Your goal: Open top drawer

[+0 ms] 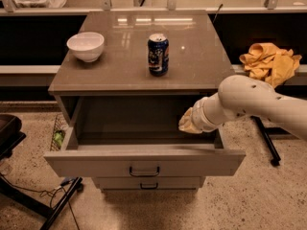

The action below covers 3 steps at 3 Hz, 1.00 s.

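Observation:
The top drawer (144,162) of the grey-taupe cabinet stands pulled out, its deep boxy inside showing nothing in it. A small black bar handle sits at the centre of its flat front. My gripper (188,122) is at the right side of the open drawer, just above its inside, at the end of my white arm that comes in from the right. A second, narrower drawer (148,182) is shut below it.
A white bowl (86,46) and a blue soda can (158,54) stand on the cabinet top (192,61). A yellow cloth (268,61) lies on a ledge at the right. A black chair base (29,195) is at the lower left.

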{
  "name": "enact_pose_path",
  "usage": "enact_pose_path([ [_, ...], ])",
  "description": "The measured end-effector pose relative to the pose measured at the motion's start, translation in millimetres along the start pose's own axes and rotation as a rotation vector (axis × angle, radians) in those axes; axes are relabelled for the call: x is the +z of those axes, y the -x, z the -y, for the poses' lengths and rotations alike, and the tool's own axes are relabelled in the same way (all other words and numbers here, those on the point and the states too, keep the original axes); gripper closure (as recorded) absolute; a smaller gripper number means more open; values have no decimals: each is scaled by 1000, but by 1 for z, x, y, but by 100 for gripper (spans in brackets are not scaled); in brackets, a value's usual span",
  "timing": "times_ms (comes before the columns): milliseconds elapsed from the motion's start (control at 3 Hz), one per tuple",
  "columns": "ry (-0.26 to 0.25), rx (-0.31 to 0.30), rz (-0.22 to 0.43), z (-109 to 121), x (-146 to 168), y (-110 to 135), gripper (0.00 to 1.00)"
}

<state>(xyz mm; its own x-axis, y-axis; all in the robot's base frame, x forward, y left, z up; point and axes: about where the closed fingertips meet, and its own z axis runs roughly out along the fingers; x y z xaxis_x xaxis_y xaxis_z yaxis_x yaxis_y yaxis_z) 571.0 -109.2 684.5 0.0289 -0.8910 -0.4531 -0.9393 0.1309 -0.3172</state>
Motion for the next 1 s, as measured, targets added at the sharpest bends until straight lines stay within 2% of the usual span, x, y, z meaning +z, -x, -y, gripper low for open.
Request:
enact_pose_path([
  [333,24,45,17,-33,-7,-6,100],
  [667,62,111,40,-90,-25,-15,100],
  [1000,67,115,40,-94,-26,-16,100],
])
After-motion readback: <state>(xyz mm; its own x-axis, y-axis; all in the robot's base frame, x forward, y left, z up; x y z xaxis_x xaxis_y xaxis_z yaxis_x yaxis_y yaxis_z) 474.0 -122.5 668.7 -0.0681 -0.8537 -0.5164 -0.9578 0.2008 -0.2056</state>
